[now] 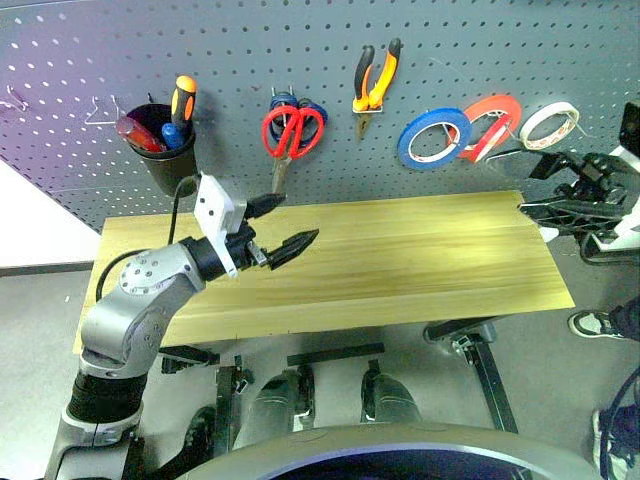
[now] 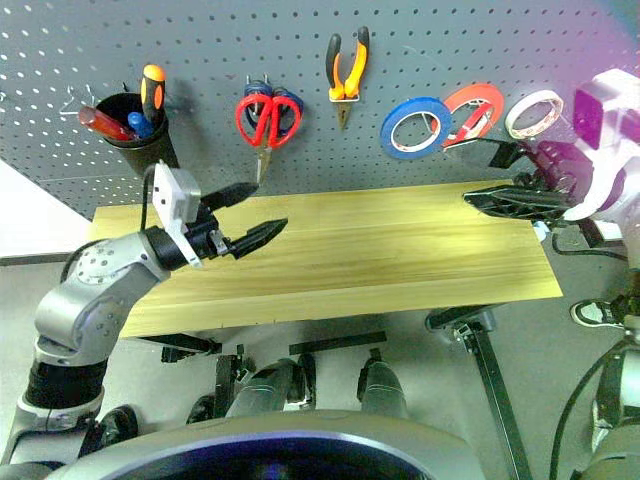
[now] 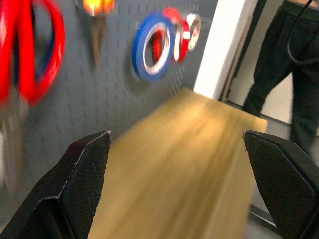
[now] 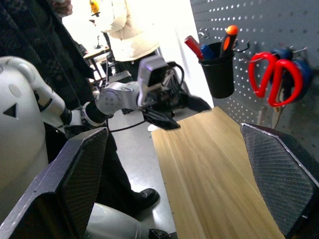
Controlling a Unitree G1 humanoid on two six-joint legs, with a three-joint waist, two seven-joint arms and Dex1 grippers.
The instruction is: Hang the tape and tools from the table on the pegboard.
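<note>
The pegboard, a wide dark grey panel, rises behind the table, whose pale wood top lies bare of tools; the work of hanging looks done or nearly so. On the panel hang, from the robot's left to right, a black cup holding a red-handled screwdriver beside an orange-and-black one; the red-handled scissors, set over a blue-handled pair; the pliers, orange-and-black handles up; then a blue roll, the bright red tape and a white roll.

By the look of them, the tape is a light, stiff ring, best pinched through its rim; the scissors and pliers are heavier, hard and smooth, liable to swing on a wire hook, and best taken at the handles near the pivot; the screwdriver is thin and apt to roll, so a grip across its handle suits it.

The left gripper hangs level over the table's left half, pointing along the board toward the right, its black fingers spread wide and holding nothing; the right gripper sits level at the table's right end, just below the rolls, pointing left, its fingers likewise wide and empty.
</note>
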